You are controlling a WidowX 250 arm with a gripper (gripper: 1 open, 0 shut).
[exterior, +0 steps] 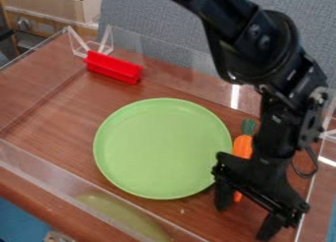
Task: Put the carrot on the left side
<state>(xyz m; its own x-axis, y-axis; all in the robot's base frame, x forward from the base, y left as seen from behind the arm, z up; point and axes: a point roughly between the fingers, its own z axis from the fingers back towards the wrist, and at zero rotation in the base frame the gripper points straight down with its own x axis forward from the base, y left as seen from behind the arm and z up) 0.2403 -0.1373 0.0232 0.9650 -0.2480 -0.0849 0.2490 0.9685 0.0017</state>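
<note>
The orange carrot [242, 147] lies on the wooden table just off the right rim of the green plate [151, 148], its dark green tip pointing away from the camera. My black gripper [251, 206] points straight down over the carrot's near end. Its fingers stand open, and a bit of orange shows between them. The arm hides the carrot's middle. I cannot tell whether the fingers touch the carrot.
A red rectangular block [114, 67] lies at the back left of the table. Clear plastic walls [39, 157] fence the table's edges. A cardboard box [59, 2] sits behind the back left corner.
</note>
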